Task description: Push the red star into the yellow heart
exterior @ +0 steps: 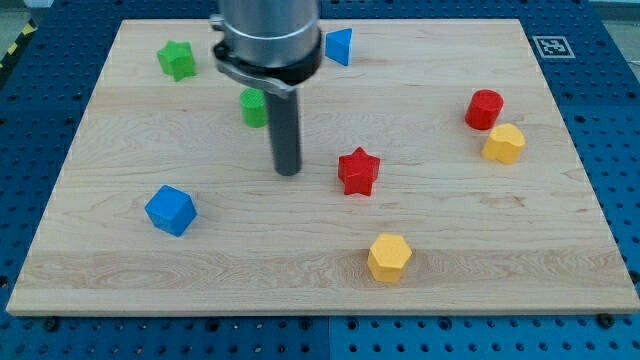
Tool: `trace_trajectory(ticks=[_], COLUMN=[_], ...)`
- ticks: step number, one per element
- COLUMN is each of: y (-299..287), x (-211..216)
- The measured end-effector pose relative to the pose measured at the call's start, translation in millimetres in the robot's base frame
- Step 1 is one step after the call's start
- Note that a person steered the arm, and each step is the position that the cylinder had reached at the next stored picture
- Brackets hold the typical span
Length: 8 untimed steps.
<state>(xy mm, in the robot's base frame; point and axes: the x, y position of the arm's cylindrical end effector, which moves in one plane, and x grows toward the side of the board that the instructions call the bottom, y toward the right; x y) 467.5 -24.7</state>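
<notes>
Overhead, a pale wooden board (560,250) fills nearly the whole view, lying on a blue perforated table (615,120). A small black-and-white marker (548,45) is printed at the board's top right corner.

Next in size is the arm (268,40), a grey cylinder coming in at the top edge, left of centre. From it a straight dark rod runs down to my tip (288,172), which sits near the board's middle. It has no jaws to open or close and holds nothing. It touches no block.

The red star (358,171) lies just to the right of my tip, a clear gap between them, close to the board's centre. The yellow heart (504,143) sits well apart from it, near the right edge, with a red cylinder (484,109) just above and touching or almost touching it.

A blue cube (171,210) rests toward the left edge, in the lower half. A yellow hexagon block (389,257) lies near the bottom edge, right of centre. A green star-like block (177,60) sits near the top left corner. A blue block (339,46), shape unclear, sits by the top edge beside the arm. A green block (253,108) is partly hidden behind the rod.
</notes>
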Motion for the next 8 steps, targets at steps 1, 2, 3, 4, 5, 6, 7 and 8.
trace_trajectory(ticks=[1, 2, 3, 4, 5, 6, 7, 8], y=[46.9, 76.2, 93.1, 128.5, 159.3, 174.0, 192.2, 201.1], x=[8.8, 12.4, 16.0, 33.0, 45.9, 54.2, 54.2, 54.2])
